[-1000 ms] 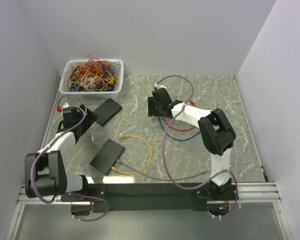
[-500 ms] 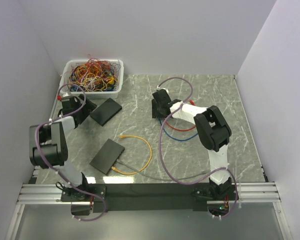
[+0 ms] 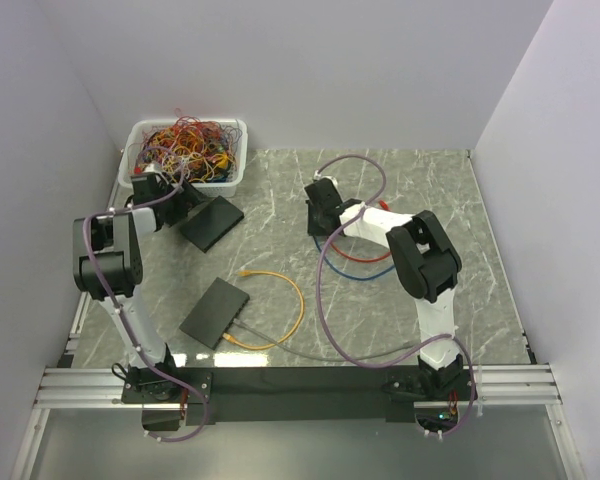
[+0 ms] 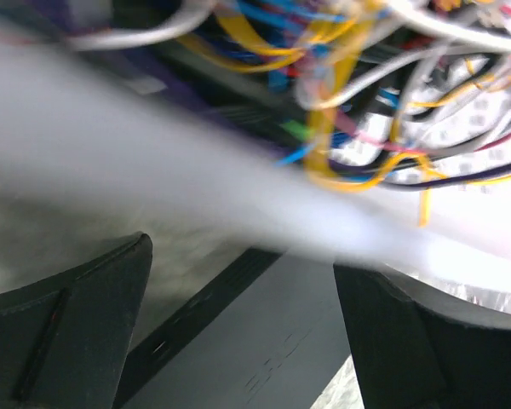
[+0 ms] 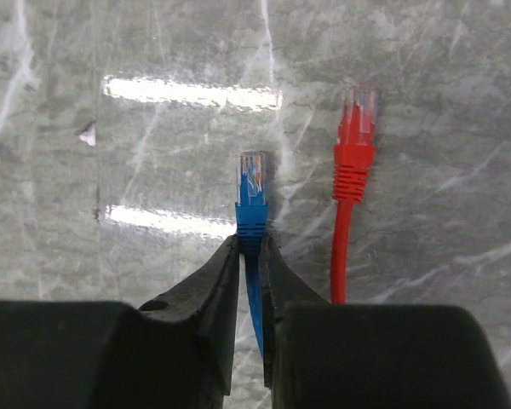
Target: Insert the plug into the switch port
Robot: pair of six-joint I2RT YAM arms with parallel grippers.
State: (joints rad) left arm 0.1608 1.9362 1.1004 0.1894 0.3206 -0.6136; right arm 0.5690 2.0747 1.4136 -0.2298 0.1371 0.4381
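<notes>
A blue plug (image 5: 252, 192) lies on the marble table with its clear tip pointing away. My right gripper (image 5: 250, 243) is shut on its ribbed boot, and the blue cable runs back between the fingers. From above, this gripper (image 3: 323, 215) sits low at the table's middle back. A black switch (image 3: 212, 222) lies flat near the bin. My left gripper (image 3: 170, 195) hovers at that switch's far left end, open. In the left wrist view the switch (image 4: 264, 341) fills the wide gap between the two fingers (image 4: 68, 332), with nothing held. Its ports are not clear.
A red plug (image 5: 356, 128) lies just right of the blue one. A white bin (image 3: 185, 185) of tangled cables stands at the back left, close ahead of my left gripper. A second black switch (image 3: 215, 312) and a yellow cable (image 3: 290, 300) lie nearer the front.
My right gripper has closed onto the blue plug. My left arm has swung away from the front toward the bin and now reaches over the far switch, still open.
</notes>
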